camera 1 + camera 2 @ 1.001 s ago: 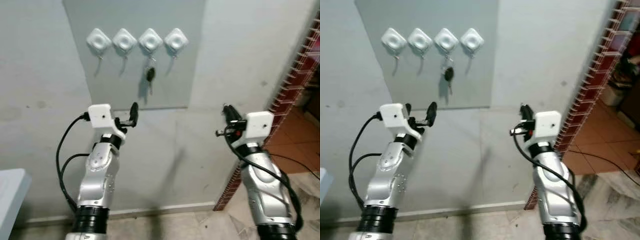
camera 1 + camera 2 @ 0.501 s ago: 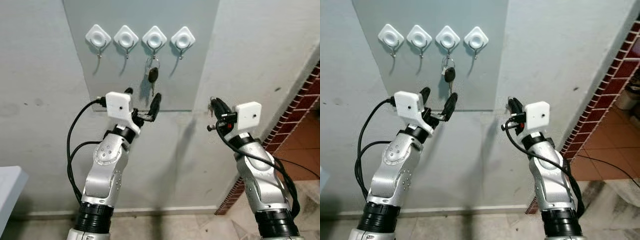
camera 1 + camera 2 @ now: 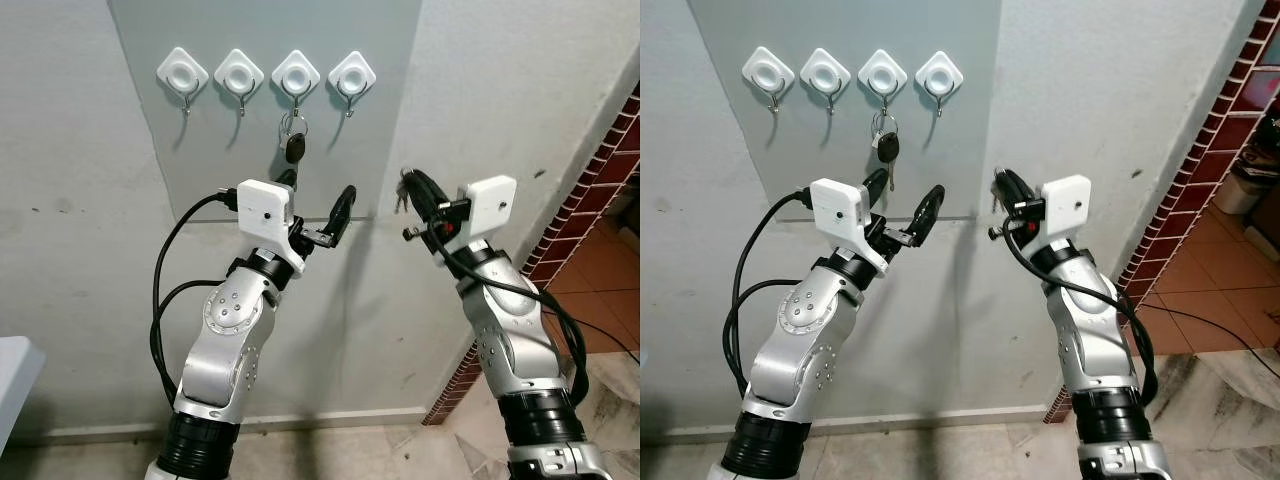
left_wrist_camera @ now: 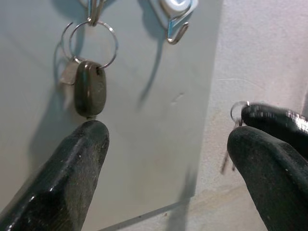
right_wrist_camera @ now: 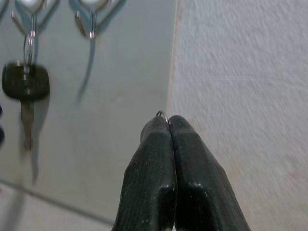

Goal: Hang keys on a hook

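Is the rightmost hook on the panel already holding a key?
No, the rightmost hook hangs bare; the one hung key is on the third hook from the left.

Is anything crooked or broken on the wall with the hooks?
Nothing stands out. The four white hooks sit in an even row on the grey panel, and a black key hangs straight from the third. The right gripper pinches a small key ring.
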{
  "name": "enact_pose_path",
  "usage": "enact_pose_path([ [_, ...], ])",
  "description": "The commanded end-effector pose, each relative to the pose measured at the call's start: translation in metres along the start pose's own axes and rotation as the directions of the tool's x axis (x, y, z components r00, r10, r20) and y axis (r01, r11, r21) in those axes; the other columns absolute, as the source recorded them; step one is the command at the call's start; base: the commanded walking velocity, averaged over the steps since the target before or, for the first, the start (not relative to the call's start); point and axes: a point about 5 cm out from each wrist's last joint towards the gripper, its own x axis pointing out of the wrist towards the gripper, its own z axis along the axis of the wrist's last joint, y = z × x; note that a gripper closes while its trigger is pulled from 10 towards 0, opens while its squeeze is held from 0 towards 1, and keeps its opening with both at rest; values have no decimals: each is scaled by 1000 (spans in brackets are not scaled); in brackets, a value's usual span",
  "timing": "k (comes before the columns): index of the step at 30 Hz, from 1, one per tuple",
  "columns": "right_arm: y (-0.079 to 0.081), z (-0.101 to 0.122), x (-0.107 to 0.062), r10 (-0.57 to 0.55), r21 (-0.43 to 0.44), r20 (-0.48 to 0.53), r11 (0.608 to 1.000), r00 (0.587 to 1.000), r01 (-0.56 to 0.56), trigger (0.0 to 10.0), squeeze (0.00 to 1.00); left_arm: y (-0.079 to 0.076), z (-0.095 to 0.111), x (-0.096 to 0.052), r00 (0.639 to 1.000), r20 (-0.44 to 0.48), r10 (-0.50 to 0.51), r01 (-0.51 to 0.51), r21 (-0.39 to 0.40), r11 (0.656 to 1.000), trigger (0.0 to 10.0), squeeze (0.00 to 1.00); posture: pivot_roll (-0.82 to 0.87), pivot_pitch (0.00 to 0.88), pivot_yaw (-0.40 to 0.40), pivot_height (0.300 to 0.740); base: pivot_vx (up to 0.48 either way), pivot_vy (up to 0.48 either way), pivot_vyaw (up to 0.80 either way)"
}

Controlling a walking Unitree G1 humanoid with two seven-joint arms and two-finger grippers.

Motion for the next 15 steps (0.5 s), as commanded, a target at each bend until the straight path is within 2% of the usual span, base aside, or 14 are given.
enact_pose_path([
  [1,-3,8,6,7,13,39,1000,999,-7,10000,0,-2,4,-1,1000,7,-14,14,3,1000,10000,0,-50,0,-43,740,0,0,0],
  [4,-2,15,12,26,47,76,998,997,-29,10000,0,-2,5,-2,1000,8,-16,16,3,1000,10000,0,-48,0,-45,740,0,0,0],
  [15,5,29,26,97,91,141,990,985,-110,10000,0,4,11,-4,1000,21,3,-3,8,1000,10000,0,-42,0,-48,740,0,0,0],
])
